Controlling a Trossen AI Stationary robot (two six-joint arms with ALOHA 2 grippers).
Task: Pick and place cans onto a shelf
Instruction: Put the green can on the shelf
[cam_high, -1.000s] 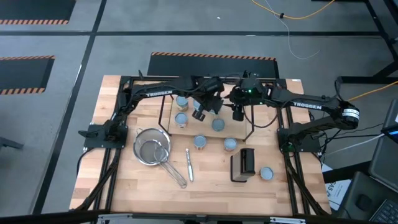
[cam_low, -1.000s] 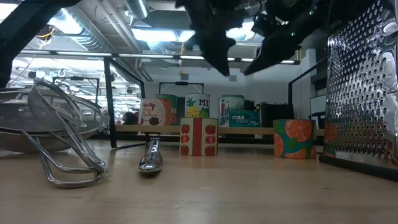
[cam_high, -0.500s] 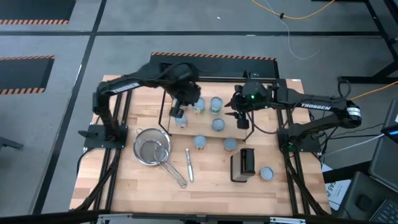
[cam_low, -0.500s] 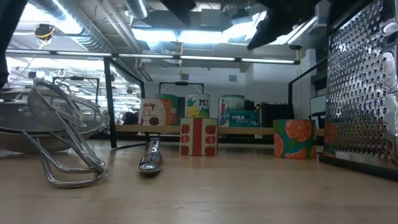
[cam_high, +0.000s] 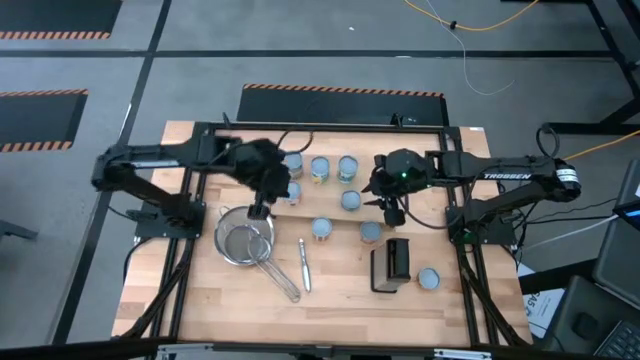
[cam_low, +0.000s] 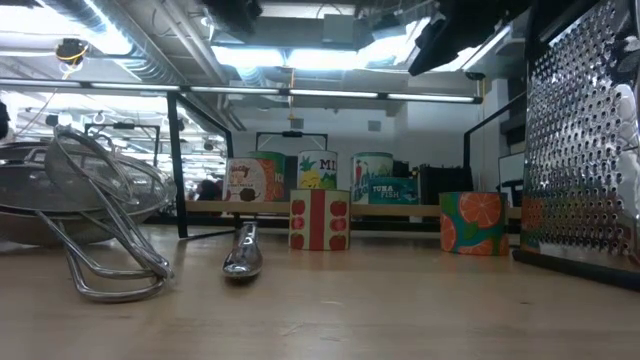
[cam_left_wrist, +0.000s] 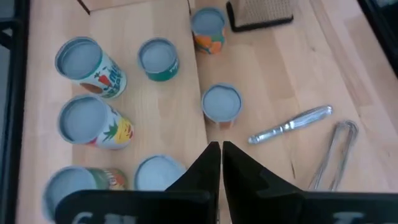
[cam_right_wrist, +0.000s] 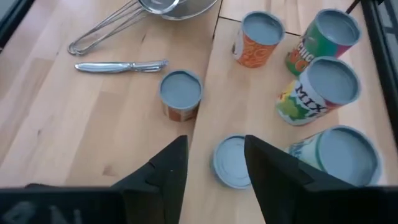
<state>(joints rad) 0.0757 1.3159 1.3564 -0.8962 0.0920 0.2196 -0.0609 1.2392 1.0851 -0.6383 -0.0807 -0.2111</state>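
Note:
Five cans stand on the shelf (cam_high: 330, 185), a light board with black wire ends; among them are a short one (cam_right_wrist: 233, 163) and a tall one (cam_left_wrist: 87, 121). A red can (cam_high: 321, 229) and an orange can (cam_high: 370, 232) stand on the table near the shelf's near edge. A third can (cam_high: 429, 278) is at the near right. My left gripper (cam_left_wrist: 219, 155) is shut and empty, up over the strainer's far rim (cam_high: 262, 207). My right gripper (cam_right_wrist: 214, 168) is open and empty, up over the shelf's right part (cam_high: 392, 208). The short can shows below, between its fingers.
A metal mesh strainer (cam_high: 245, 238) lies at the near left, its wire handle pointing toward the near edge. A metal peeler (cam_high: 304, 265) lies beside it. A dark box grater (cam_high: 392, 263) stands right of centre. Bare wood lies along the table's near edge.
My left gripper has drawn back from over the shelf toward the table's left and near side, rising and rolling, and now hangs over the strainer's far rim. My right gripper has moved a little toward the near edge and risen. The cans have stayed in place.

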